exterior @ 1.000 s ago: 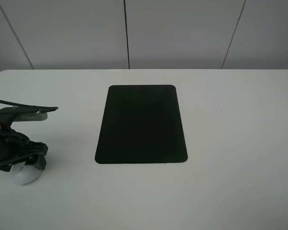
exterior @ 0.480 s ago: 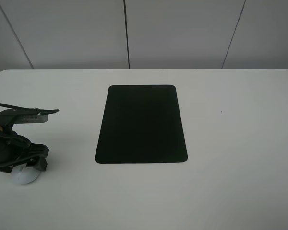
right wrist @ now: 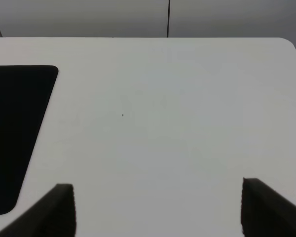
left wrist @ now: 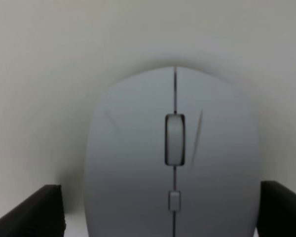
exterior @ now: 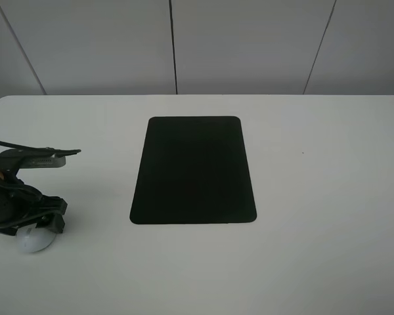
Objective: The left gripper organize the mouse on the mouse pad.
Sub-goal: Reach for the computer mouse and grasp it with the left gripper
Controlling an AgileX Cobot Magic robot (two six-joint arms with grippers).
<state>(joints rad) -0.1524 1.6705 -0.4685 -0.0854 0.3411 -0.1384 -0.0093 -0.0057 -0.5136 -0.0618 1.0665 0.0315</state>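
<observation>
The white mouse (exterior: 34, 241) lies near the table's left edge, well left of the black mouse pad (exterior: 193, 169). My left gripper (exterior: 34, 227) sits low over it and covers its top half in the high view. In the left wrist view the mouse (left wrist: 172, 163) fills the space between the two dark fingertips (left wrist: 34, 212). The right tip is close against its side and a small gap shows on the other side, so the left gripper (left wrist: 163, 212) is open around the mouse. My right gripper (right wrist: 158, 207) is open over bare table, with the pad's corner (right wrist: 15, 133) beside it.
The white table (exterior: 315, 197) ends at a grey panelled wall (exterior: 249, 46) behind. A cable and a small grey box (exterior: 43, 157) trail from the left arm.
The left gripper has sunk slightly lower around the mouse. The mouse and the pad have not moved.
</observation>
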